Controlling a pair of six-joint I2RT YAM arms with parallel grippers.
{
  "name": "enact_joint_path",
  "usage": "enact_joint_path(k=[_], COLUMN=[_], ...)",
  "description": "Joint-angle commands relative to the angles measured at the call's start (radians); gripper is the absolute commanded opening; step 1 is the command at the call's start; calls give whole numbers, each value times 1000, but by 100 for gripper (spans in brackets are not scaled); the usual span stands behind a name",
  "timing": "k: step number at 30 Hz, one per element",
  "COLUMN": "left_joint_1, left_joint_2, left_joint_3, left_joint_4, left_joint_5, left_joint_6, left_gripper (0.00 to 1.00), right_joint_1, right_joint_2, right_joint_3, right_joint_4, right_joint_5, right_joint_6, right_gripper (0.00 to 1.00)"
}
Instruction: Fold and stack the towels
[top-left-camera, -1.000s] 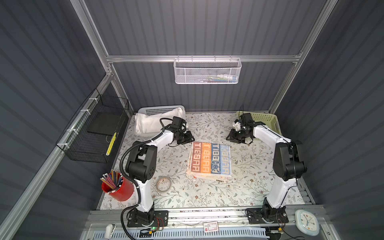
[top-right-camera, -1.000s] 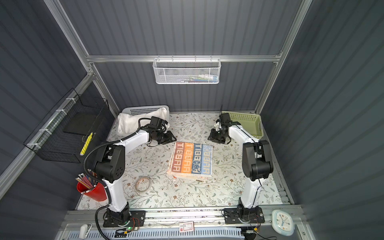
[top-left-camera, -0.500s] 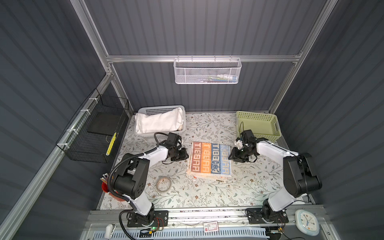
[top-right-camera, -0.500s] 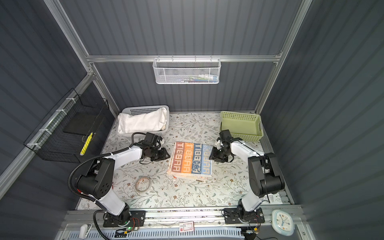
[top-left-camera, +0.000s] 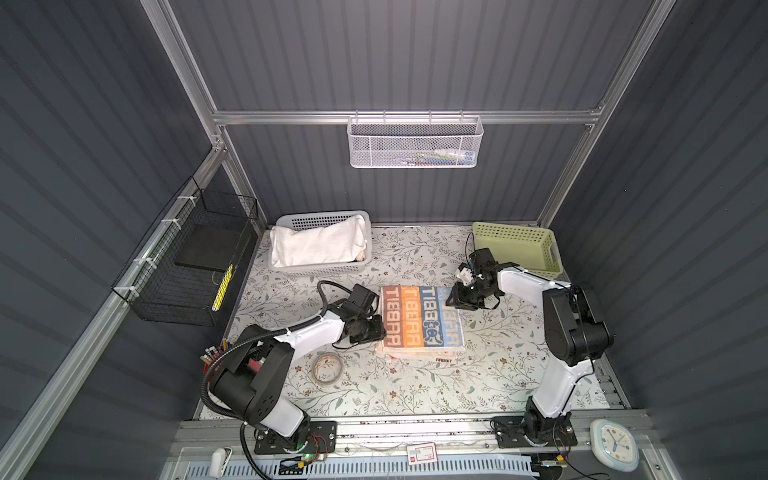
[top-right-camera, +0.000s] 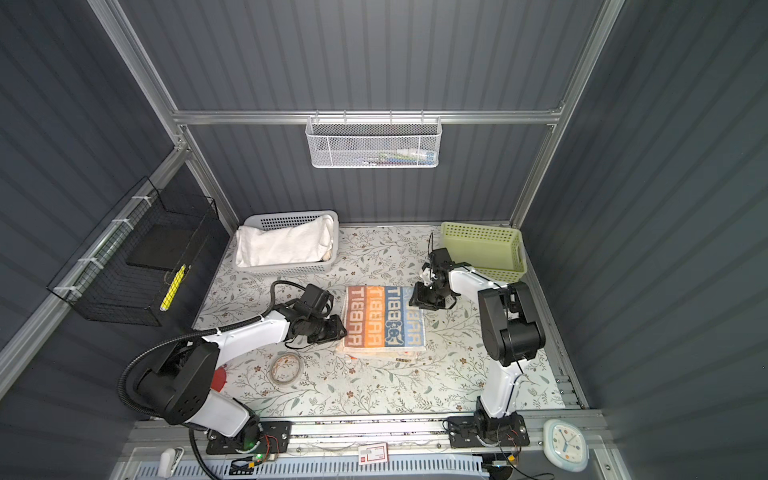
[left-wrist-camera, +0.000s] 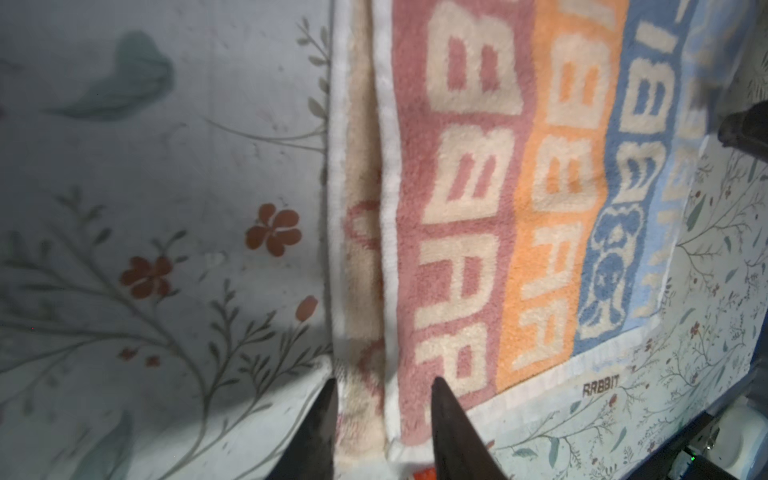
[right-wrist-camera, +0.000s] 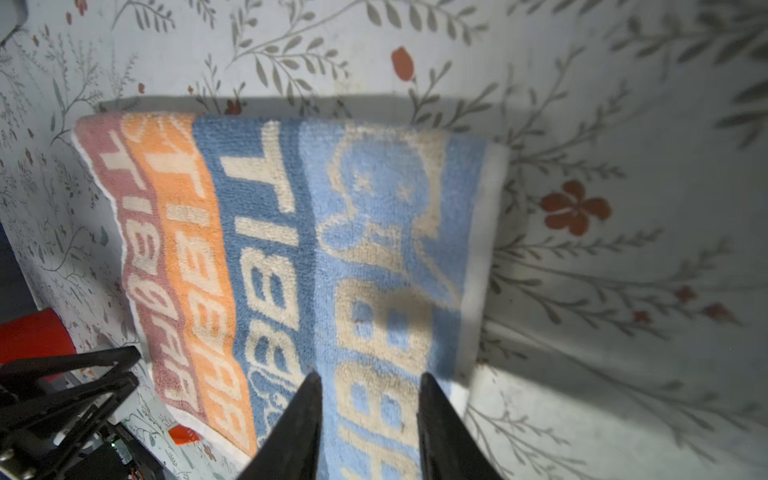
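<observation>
Towels (top-left-camera: 422, 328) sat stacked on the desk (top-left-camera: 415, 386), the lettered towel (top-right-camera: 384, 318) on top (a cream one (left-wrist-camera: 361, 249) peeked out beneath). The left pincer (left-wrist-camera: 382, 386) stood partly open astride the stack's edge, gripping nothing. The right pincer (right-wrist-camera: 368, 378), likewise partly open and empty, hovered over the top towel's pale blue stripe.

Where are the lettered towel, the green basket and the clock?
lettered towel (top-left-camera: 412, 318): top view, orange stripe.
green basket (top-left-camera: 513, 249): top view, bare floor.
clock (top-left-camera: 614, 444): top view, its face.
</observation>
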Motion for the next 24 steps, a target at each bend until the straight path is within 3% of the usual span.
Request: enact_joint_path(k=[1,4,7,14,24], left_joint_1=[4,4,-1,-6,-7], left_joint_2=[-45,-22,-6,18,53], left_joint_3=[58,58,5,-57,-96], left_joint_4=[-122,-127,-25,69,128], left_joint_5=[-63,31,148,206,254], left_joint_6=[-5,-81,-189,-236,-265], left_gripper=[40,39,37,45,47], right_joint_1=[-3,-1,3,32,57], right_joint_2=[-94,-168,-237,-374,-338], right_joint_3=[-35,-113,-213,-392,-442], right_joint_4=[-81,-126,-152,-129,-60], right_joint_5=[30,49,52,55,50], right_joint_6=[-13,15,55,143,173], right_gripper=[43,44,45,48,46])
